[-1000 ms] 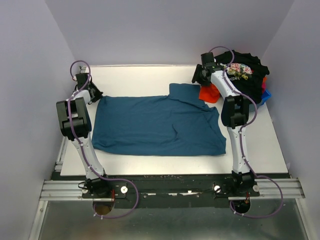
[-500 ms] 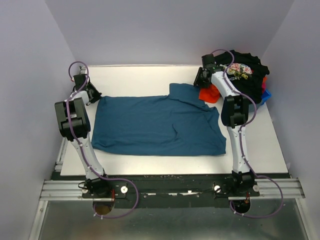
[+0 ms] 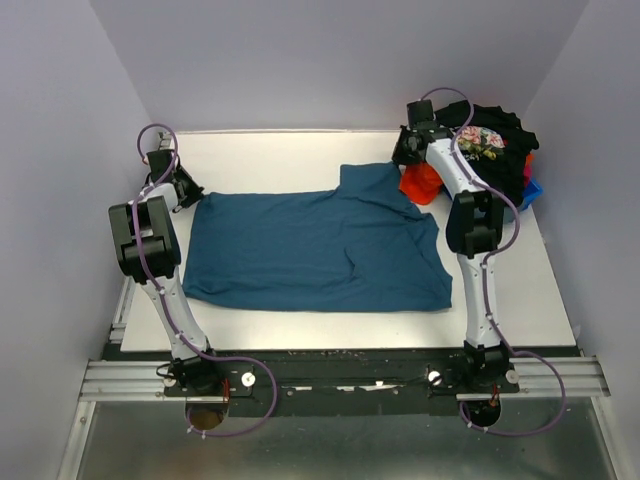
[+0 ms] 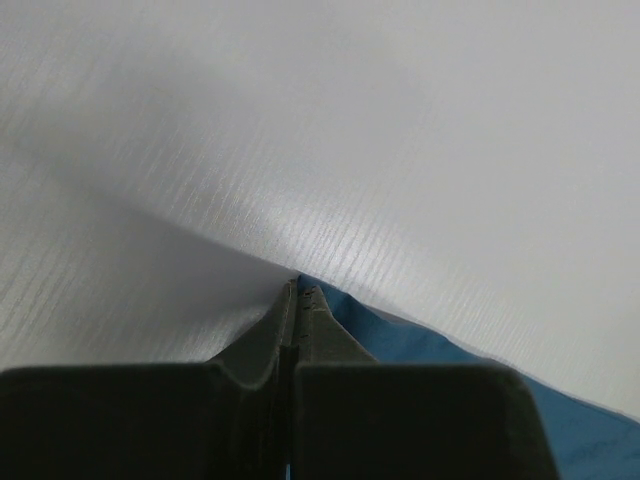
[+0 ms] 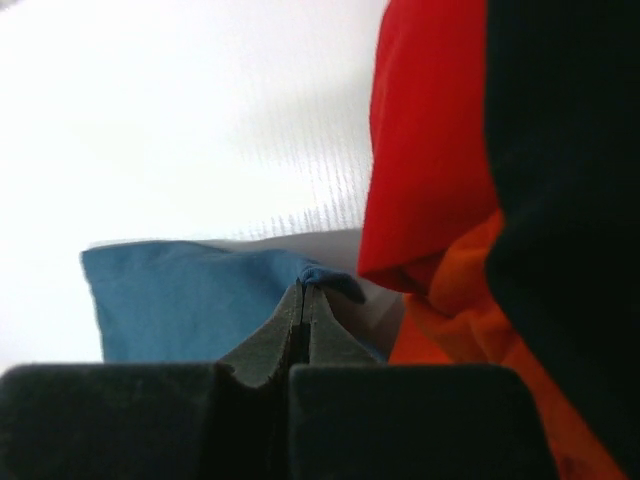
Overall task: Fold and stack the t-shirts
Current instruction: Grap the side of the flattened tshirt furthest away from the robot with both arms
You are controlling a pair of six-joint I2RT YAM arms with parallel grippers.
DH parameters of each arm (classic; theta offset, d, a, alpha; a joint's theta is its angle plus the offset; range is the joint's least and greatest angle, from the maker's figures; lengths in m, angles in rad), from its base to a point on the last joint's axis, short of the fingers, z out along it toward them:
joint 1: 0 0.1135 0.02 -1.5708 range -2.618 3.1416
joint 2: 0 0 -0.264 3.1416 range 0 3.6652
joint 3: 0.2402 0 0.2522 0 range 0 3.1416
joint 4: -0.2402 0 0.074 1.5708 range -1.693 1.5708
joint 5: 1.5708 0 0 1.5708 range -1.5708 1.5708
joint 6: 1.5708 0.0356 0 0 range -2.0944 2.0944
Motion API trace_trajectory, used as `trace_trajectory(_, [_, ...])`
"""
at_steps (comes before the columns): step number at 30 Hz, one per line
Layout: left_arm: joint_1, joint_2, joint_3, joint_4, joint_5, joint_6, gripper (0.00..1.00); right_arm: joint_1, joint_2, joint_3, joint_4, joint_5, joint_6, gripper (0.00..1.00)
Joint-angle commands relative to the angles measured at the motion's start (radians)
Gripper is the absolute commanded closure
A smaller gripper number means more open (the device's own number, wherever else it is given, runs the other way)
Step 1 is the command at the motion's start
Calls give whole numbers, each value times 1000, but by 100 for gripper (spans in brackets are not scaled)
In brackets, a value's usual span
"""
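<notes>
The teal-blue t-shirt (image 3: 315, 245) lay spread flat across the middle of the white table (image 3: 300, 150), 1 short sleeve reaching toward the far right. It was plain and mostly smooth, with a few creases near its right side.

At the far right corner, 3 more shirts sat in a loose heap. The black floral t-shirt (image 3: 490, 150) was on top, the orange-red t-shirt (image 3: 420, 185) showed at the heap's left edge, and a bit of the bright blue t-shirt (image 3: 533, 190) showed at its right.

The left gripper (image 4: 300, 292) was at the teal shirt's far left corner, fingers pressed together on the cloth edge. The right gripper (image 5: 303, 295) was at the sleeve tip, just beside the orange-red cloth, and also pinched shut on teal fabric.

A second earlier the right gripper's fingers had stood apart; they had since closed, and that wrist had risen slightly. The left gripper had barely changed, and the shirt lay as before.
</notes>
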Motion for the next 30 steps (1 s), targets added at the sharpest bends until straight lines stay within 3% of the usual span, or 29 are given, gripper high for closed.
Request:
trace_trajectory(1, [9, -55, 10, 2, 0, 13, 100, -3, -90, 7, 60, 46, -56, 99])
trace_trajectory(16, [25, -109, -26, 26, -16, 15, 100, -3, -196, -55, 63, -56, -101, 99])
trace_trajectory(30, [25, -164, -114, 100, 40, 13, 100, -3, -412, -390, 110, -145, -81, 99])
